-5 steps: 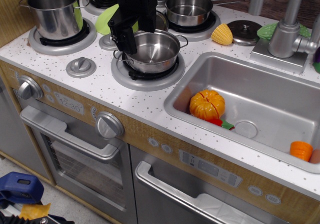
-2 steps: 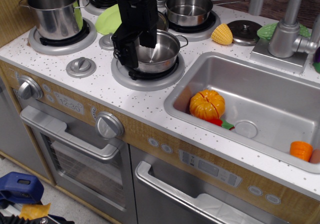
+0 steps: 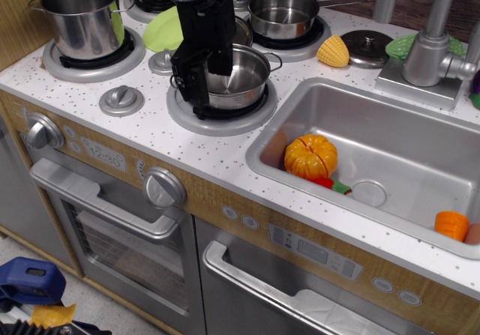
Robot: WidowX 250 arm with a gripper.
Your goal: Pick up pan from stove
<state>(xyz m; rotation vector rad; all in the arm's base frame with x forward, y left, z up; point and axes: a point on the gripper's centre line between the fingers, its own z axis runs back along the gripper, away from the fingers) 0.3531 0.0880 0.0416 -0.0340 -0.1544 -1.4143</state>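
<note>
The pan is sitting on the front burner nearest the sink, close to the middle of the stove top's front edge. I am seeing my gripper standing over the pan's left rim, with one black finger dipping inside the bowl and the other hanging outside the wall, so the jaws are straddling the rim; whether they are pinching it yet I cannot tell. A taller pot is occupying the front left corner, and a saucepan is resting along the back edge. An orange toy pumpkin is lying in the sink.
</note>
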